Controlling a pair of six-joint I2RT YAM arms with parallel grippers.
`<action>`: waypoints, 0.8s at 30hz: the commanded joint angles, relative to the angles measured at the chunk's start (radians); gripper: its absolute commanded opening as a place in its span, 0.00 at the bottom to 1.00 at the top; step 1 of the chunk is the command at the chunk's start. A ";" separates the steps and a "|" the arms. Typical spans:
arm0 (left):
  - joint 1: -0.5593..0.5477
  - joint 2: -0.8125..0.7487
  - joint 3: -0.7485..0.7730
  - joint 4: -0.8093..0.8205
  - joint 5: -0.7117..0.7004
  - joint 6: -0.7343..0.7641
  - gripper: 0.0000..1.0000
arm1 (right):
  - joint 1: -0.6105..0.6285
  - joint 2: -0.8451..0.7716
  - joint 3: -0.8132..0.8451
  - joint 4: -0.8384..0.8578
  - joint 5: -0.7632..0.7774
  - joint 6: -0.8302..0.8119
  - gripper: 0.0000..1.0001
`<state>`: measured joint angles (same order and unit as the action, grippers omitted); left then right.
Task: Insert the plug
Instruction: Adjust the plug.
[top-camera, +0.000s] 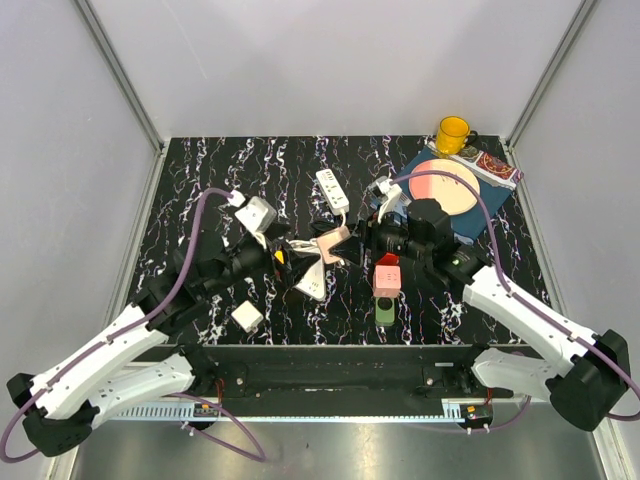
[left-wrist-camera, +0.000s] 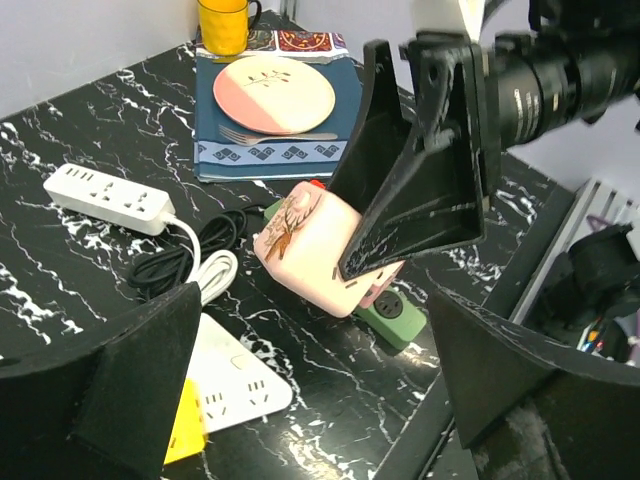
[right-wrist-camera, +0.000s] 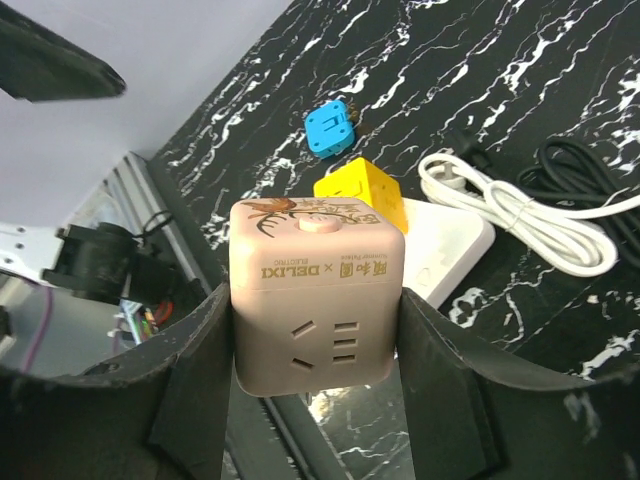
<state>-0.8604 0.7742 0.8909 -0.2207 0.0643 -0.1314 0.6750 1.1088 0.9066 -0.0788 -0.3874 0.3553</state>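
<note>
Closest to the left wrist lens: black fingers (left-wrist-camera: 120, 390) of the left gripper (top-camera: 286, 256), spread wide, grasping nothing. Just beside the left finger, a yellow cube (left-wrist-camera: 184, 432) seated on a white triangular strip (left-wrist-camera: 240, 385). Further right, a pink cube socket (right-wrist-camera: 315, 250), tilted and lifted clear of the marbled table (top-camera: 200, 180), clenched on two opposite sides by the right gripper (right-wrist-camera: 316, 300). Behind it in the top view, a long white power strip (top-camera: 332, 188) with coiled cords (left-wrist-camera: 190, 262). Right again, low on the table, a green block (left-wrist-camera: 395, 315). At the far right corner, a plate (top-camera: 445, 187) and a yellow mug (top-camera: 452, 133).
</note>
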 joint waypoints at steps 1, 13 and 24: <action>0.009 0.022 0.091 -0.040 -0.092 -0.180 0.99 | 0.006 -0.038 -0.031 0.145 0.018 -0.177 0.00; 0.011 0.197 0.223 -0.173 -0.087 -0.343 0.99 | 0.014 -0.063 -0.143 0.301 -0.066 -0.291 0.01; 0.018 0.128 0.217 -0.213 0.172 0.065 0.99 | 0.014 -0.053 -0.115 0.255 -0.408 -0.386 0.01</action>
<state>-0.8490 0.9825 1.0882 -0.4419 0.0906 -0.2852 0.6827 1.0782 0.7403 0.1513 -0.6167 0.0387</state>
